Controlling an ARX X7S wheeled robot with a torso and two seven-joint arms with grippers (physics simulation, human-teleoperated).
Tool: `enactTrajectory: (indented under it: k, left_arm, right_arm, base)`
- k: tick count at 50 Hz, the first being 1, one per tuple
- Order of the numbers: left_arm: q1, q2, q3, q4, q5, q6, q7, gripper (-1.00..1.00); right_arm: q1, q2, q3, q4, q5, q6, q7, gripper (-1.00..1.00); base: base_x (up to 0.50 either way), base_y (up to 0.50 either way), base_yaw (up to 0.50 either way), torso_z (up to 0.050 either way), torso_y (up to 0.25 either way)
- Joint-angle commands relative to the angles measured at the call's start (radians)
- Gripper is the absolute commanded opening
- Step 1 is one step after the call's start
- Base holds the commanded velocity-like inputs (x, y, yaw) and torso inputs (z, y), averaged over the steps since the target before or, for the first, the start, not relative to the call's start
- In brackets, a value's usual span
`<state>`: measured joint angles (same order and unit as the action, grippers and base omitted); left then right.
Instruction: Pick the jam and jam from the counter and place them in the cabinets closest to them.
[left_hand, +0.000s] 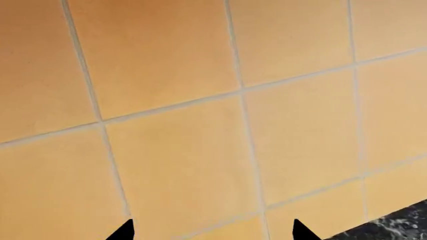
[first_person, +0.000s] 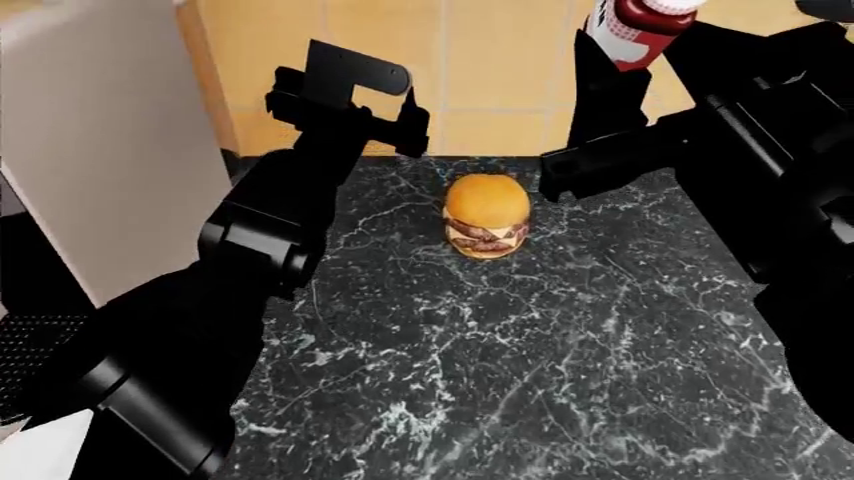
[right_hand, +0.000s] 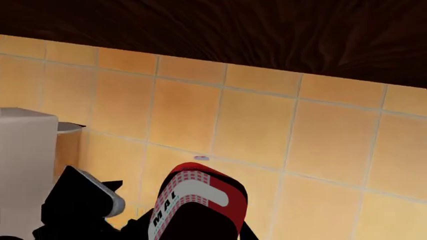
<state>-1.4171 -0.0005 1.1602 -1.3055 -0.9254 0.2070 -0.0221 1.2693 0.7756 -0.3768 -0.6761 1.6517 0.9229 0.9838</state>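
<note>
One jam (first_person: 642, 28), a dark red jar with a white label, is held up at the top of the head view, in front of the tiled wall. My right gripper (first_person: 638, 52) is shut on it. The right wrist view shows the jam (right_hand: 200, 197) filling the space between the black fingers of the right gripper (right_hand: 200, 231), below a dark wooden cabinet (right_hand: 233, 30). The other jam is out of view. My left gripper (left_hand: 213, 231) is open and empty, facing the orange tiles just above the counter (left_hand: 400, 226). In the head view the left gripper (first_person: 350, 98) is raised at the counter's (first_person: 561, 350) back edge.
A burger (first_person: 486, 215) sits on the counter near the back wall, between the two arms. A tall white panel (first_person: 94, 150) stands at the left end. The orange tiled wall (left_hand: 173, 65) is close in front of both grippers.
</note>
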Motion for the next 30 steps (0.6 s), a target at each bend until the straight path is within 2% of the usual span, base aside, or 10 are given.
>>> enactTrajectory:
  k: [1,18,25,30]
  left_arm:
    - [-0.001,0.000,0.032,-0.003,-0.022,0.007,-0.001,1.00]
    - [-0.001,0.000,0.033,-0.003,-0.017,-0.001,-0.005,1.00]
    - [0.000,0.000,0.022,-0.003,-0.008,-0.005,-0.002,1.00]
    - [-0.001,0.000,0.013,-0.003,-0.003,-0.008,0.000,1.00]
  right_arm:
    - [0.038,-0.009,-0.012,0.030,-0.014,0.029,-0.014,-1.00]
    - [0.019,0.004,0.013,0.027,-0.009,-0.004,-0.008,-1.00]
    - [-0.021,0.039,0.061,-0.045,0.068,-0.059,0.077,-1.00]
    - [-0.035,0.082,0.074,-0.083,0.186,-0.100,0.219,-1.00]
  base:
    - [0.50,0.00,0.00,0.000,0.000]
    - [0.50,0.00,0.00,0.000,0.001]
    - [0.00,0.00,0.00,0.000,0.000]
    - [0.00,0.00,0.00,0.000,0.002]
